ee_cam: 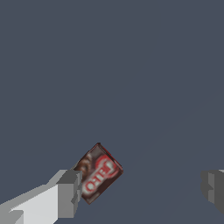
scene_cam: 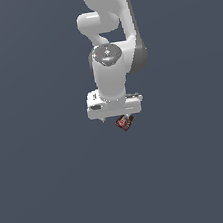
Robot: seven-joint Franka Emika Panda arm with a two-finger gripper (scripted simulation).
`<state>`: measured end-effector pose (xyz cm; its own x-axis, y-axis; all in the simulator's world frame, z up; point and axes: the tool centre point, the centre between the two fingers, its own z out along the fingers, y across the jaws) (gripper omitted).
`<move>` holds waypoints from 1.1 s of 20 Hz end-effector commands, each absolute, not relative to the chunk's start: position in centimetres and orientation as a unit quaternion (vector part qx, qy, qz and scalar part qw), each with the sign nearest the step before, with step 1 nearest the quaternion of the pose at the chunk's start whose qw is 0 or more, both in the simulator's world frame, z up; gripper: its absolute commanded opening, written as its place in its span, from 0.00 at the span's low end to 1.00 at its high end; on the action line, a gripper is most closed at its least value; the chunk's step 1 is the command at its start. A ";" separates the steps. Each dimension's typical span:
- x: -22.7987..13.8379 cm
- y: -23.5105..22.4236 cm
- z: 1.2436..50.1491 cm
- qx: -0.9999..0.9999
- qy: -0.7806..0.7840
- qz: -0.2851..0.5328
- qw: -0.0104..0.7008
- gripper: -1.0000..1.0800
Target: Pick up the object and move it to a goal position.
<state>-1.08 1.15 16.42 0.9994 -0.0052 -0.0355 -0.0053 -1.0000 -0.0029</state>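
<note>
Fingertips of the gripper [ee_cam: 142, 191] show in the lower part of the wrist view; its jaws stand spread wide, pinching nothing. The red-and-brown box [ee_cam: 98, 173] lies tilted, long axis diagonal, partly hidden behind one finger [ee_cam: 65, 192]. In the exterior view the box [scene_cam: 125, 122] sits just below the hand, its markings unreadable.

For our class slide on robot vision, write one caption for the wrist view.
Open fingers hover above a small dark red and brown box lying tilted, partly hidden behind one finger.
</note>
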 end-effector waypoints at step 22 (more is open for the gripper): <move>-1.3 -0.2 15.4 -0.999 0.039 0.015 0.008 0.96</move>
<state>-1.15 -0.37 15.57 0.9975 -0.0642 -0.0297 -0.0647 -0.9978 -0.0154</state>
